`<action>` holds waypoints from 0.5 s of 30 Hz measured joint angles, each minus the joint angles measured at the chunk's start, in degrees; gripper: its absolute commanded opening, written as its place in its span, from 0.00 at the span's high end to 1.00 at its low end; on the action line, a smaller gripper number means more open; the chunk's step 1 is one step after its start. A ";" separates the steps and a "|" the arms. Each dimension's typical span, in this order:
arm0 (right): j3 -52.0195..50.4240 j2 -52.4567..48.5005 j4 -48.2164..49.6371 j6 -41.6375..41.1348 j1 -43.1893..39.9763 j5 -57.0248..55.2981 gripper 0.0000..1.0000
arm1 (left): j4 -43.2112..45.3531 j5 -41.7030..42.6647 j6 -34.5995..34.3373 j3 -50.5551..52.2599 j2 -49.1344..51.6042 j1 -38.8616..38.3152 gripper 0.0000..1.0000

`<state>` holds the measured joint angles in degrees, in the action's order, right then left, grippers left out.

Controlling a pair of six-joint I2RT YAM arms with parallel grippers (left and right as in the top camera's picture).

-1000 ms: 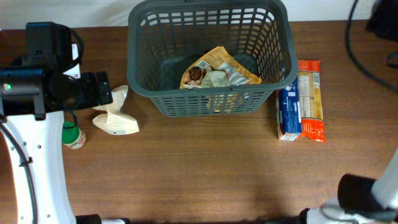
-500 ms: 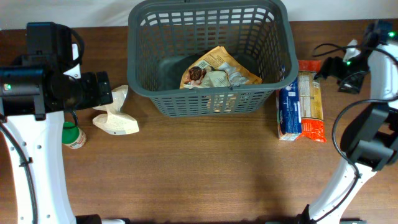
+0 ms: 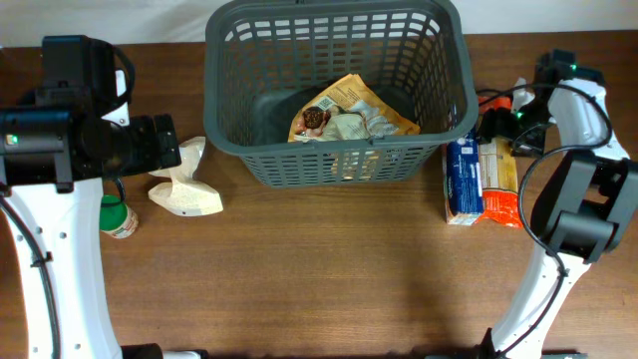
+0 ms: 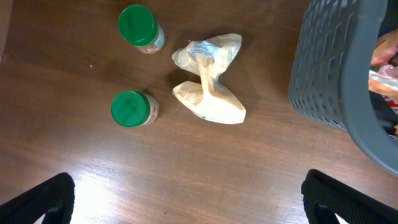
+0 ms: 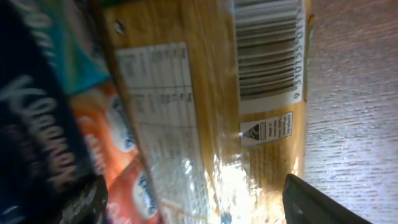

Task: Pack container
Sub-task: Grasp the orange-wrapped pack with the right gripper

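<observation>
The container, a large dark grey basket (image 3: 339, 148), stands at the back centre with a yellow snack bag (image 3: 351, 112) inside it. Its wall also shows in the left wrist view (image 4: 333, 74). An orange-and-clear packet (image 3: 501, 184) and a blue box (image 3: 462, 179) lie side by side right of the basket. My right gripper (image 3: 498, 118) is low over the packet's far end. In the right wrist view it is open (image 5: 199, 208), with the packet (image 5: 205, 106) between its fingers. My left gripper (image 4: 193, 199) is open and empty above the table, left of the basket.
A crumpled cream bag (image 4: 208, 93) lies left of the basket, also seen in the overhead view (image 3: 184, 187). Two green-lidded jars (image 4: 140, 28) (image 4: 132, 109) stand beside it. The blue box fills the left of the right wrist view (image 5: 37, 124).
My right arm has swung in from the upper right and come down over the far end of the orange packet. The left arm and all objects have not moved.
</observation>
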<state>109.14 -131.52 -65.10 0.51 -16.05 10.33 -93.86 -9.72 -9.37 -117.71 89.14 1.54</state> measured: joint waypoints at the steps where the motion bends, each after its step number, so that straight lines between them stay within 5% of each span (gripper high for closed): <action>1: -0.70 -0.02 0.70 0.04 0.04 -0.46 0.20 | 0.00 0.00 0.02 0.00 0.00 0.00 0.01; 3: -2.36 0.00 2.12 0.13 0.04 -1.57 0.27 | 0.00 0.00 0.00 0.00 0.00 0.00 0.01; 5: -3.80 0.00 3.45 0.20 0.00 -2.56 0.44 | 0.00 0.00 0.00 0.00 0.00 0.00 0.01; 6: -4.42 0.00 4.02 0.09 -0.04 -2.97 0.58 | 0.00 0.00 0.00 0.00 0.00 0.00 0.01; 7: -4.92 0.11 4.55 0.42 -0.07 -3.02 0.83 | 0.00 0.00 0.00 0.00 0.00 0.00 0.01; 8: -5.20 0.22 4.74 -0.09 -0.07 -2.97 0.94 | 0.00 0.00 0.02 0.00 0.00 0.00 0.01; 15: -4.26 1.95 2.97 -2.56 -0.44 -2.97 0.96 | 0.00 0.00 0.00 0.00 0.00 0.00 0.01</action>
<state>104.88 -129.58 -62.13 -2.04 -16.49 7.35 -93.86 -9.72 -9.37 -117.71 89.14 1.54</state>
